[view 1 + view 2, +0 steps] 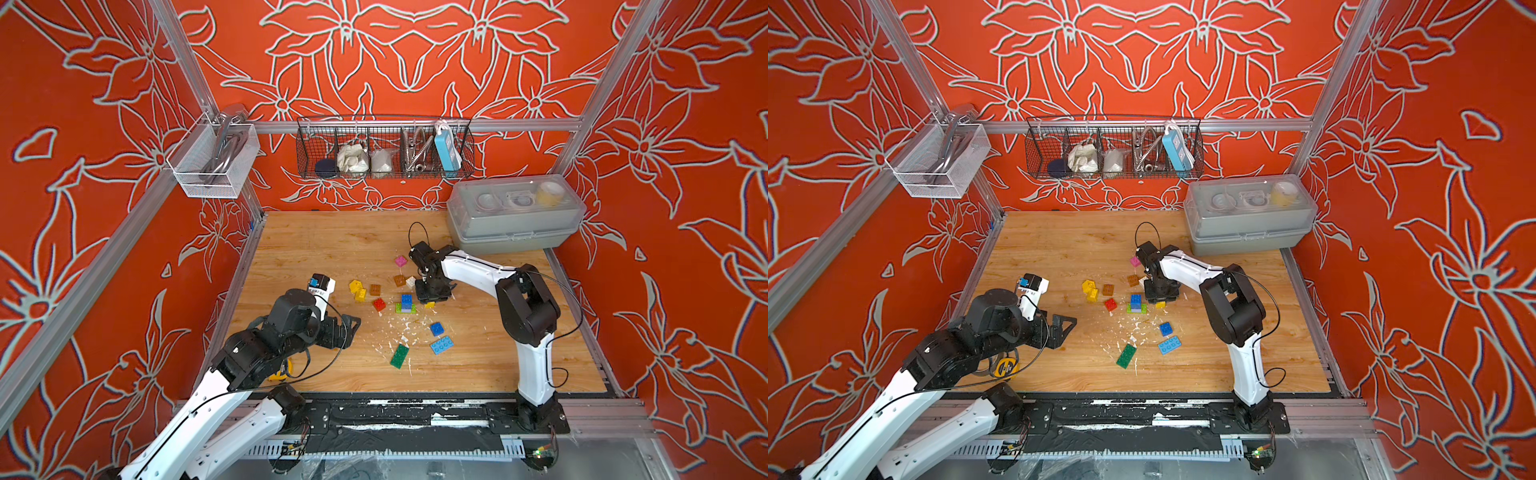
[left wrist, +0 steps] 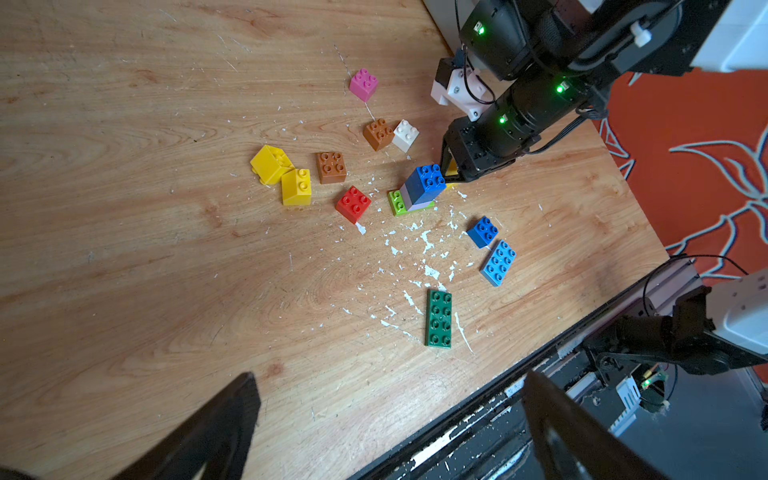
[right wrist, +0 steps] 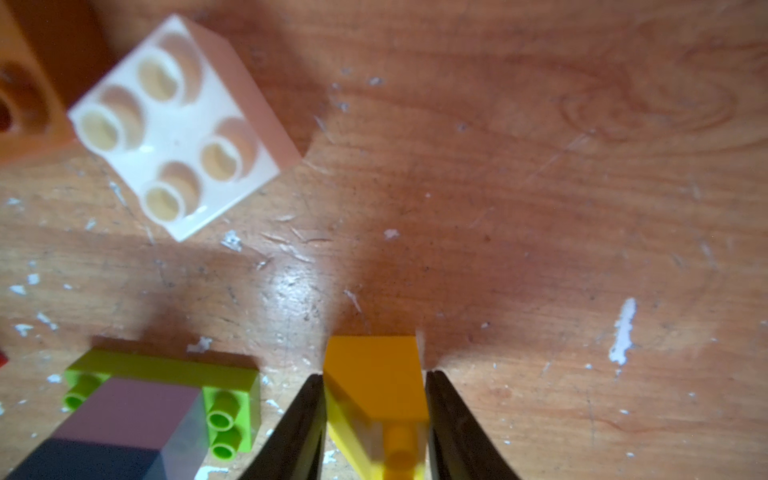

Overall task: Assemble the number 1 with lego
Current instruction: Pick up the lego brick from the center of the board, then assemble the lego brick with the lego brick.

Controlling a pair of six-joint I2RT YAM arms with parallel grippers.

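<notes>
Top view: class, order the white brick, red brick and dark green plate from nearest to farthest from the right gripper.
1. white brick, just behind the right gripper.
2. red brick, toward the left arm.
3. dark green plate, toward the front.

Yellow brick: smooth, glossy plastic. Table: scuffed wood grain, slight sheen, perhaps laminate. Fingers: matt black.

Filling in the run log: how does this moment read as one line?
left gripper: open, empty | right gripper: closing on yellow brick | stack: blue on top, beside that brick
</notes>
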